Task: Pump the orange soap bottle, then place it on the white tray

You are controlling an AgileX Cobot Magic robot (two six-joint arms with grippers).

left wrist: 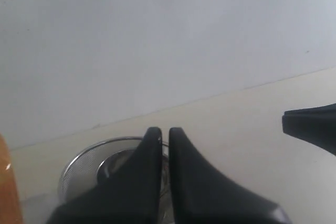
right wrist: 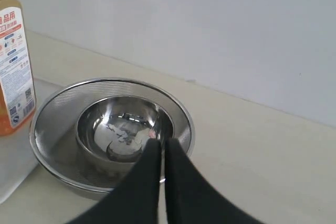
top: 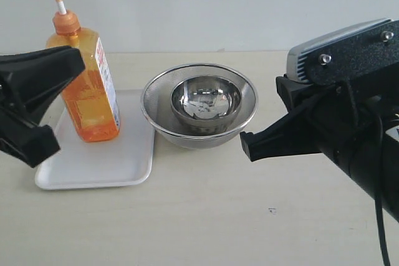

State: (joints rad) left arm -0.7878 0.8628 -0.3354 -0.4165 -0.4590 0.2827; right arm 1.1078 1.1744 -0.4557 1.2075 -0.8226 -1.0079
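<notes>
The orange soap bottle point(top: 92, 95) stands upright on the white tray point(top: 118, 166) at the left, pump head up and label facing right. My left gripper point(top: 75, 63) hovers at the far left, its tip in front of the bottle's shoulder, jaws shut on nothing point(left wrist: 164, 132). A sliver of the bottle point(left wrist: 8, 182) shows at the edge of the left wrist view. My right gripper point(top: 246, 147) hangs right of the bowls, shut and empty point(right wrist: 160, 144). The right wrist view shows the bottle's label point(right wrist: 13, 56) and a corner of the tray point(right wrist: 13, 174).
Just right of the tray, a round steel mesh bowl point(top: 199, 107) holds a smaller steel bowl point(top: 206, 101); both appear again, mesh bowl point(right wrist: 52, 124) and inner bowl point(right wrist: 126, 124). A white wall runs behind the beige table point(top: 218, 216).
</notes>
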